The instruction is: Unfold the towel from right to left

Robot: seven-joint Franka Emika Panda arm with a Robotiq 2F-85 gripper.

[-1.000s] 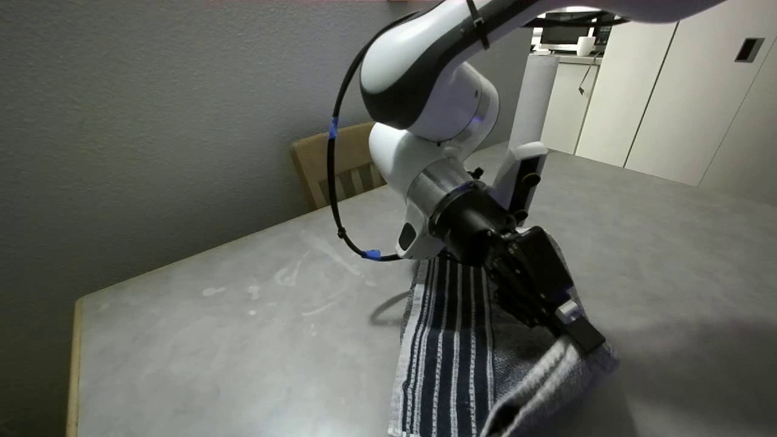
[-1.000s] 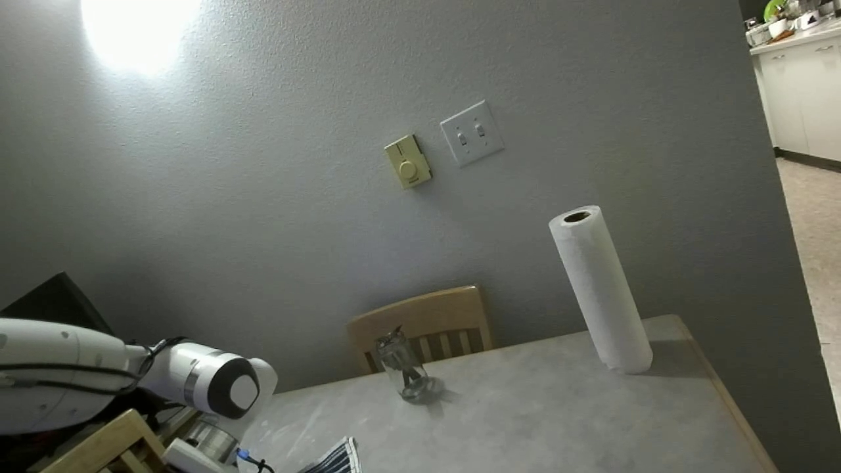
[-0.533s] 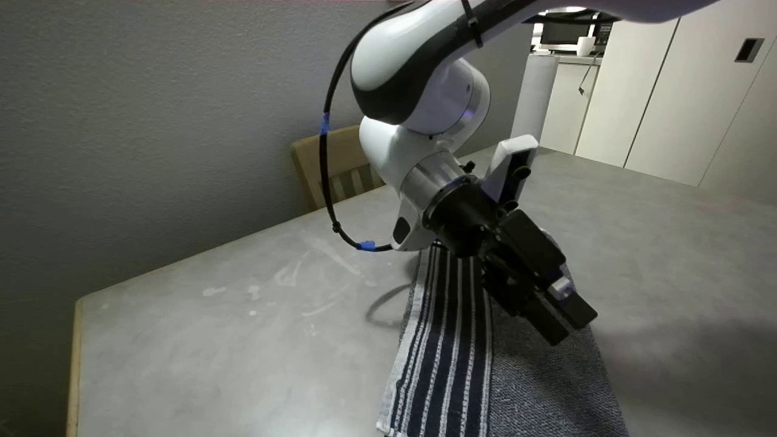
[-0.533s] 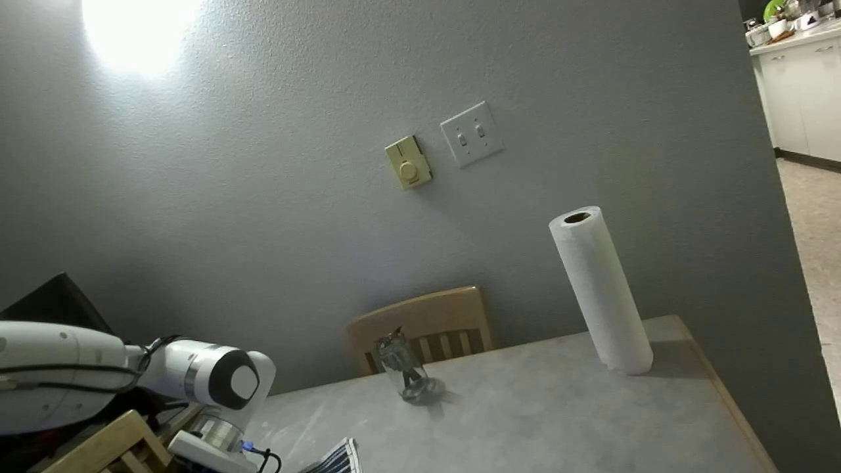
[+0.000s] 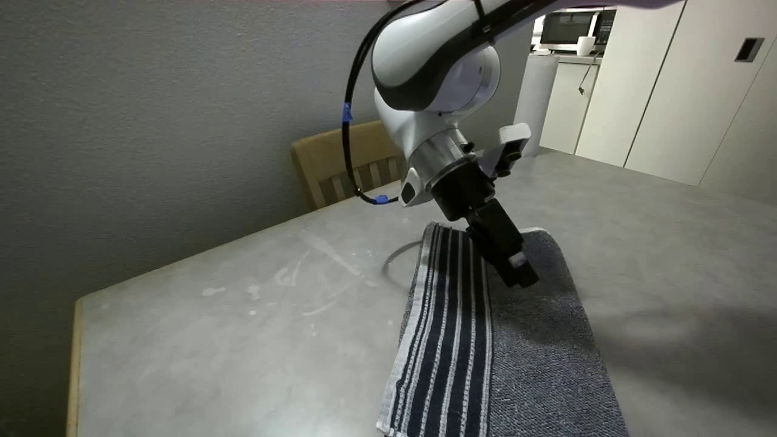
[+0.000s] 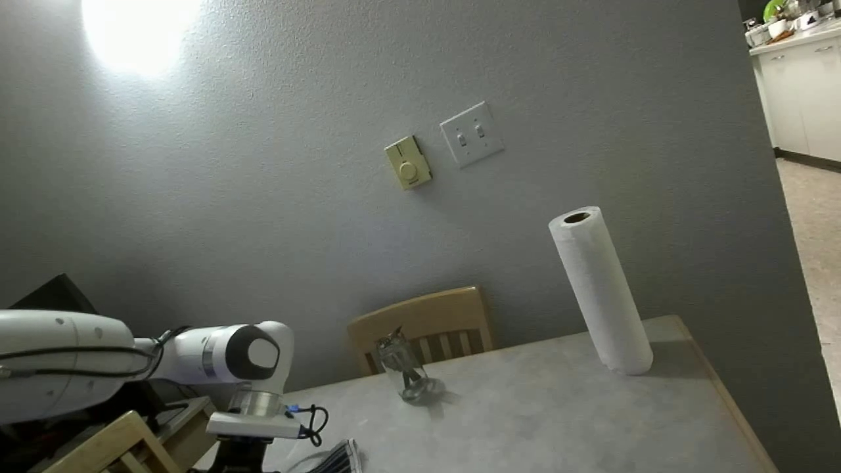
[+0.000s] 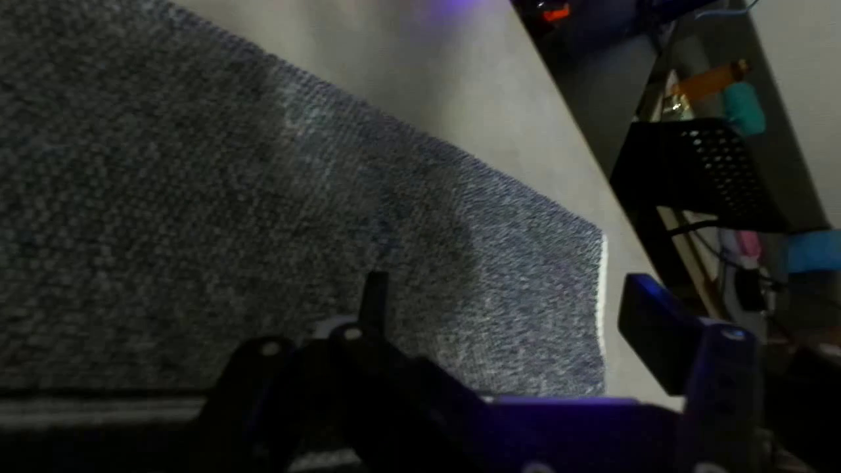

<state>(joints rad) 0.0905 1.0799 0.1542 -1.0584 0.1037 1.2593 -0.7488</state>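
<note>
The towel lies flat on the table, blue-grey terry on the right and a band of light stripes along its left side in an exterior view. Only a striped corner of the towel shows at the bottom of an exterior view. Above the far part of the cloth hangs my gripper, tilted. In the wrist view my gripper has its two fingers wide apart with nothing held. Beneath them spread the towel and its whitish end edge. The towel's near end is cut off by the frame.
A paper towel roll and a glass jar stand on the table, with a wooden chair behind, against the wall. Past the table's edge in the wrist view is a black basket among clutter.
A second ago my gripper was shut on a raised fold at the towel's right. It has let go, the cloth has dropped flat, and the gripper has opened and moved lower and towards the towel's far end.
</note>
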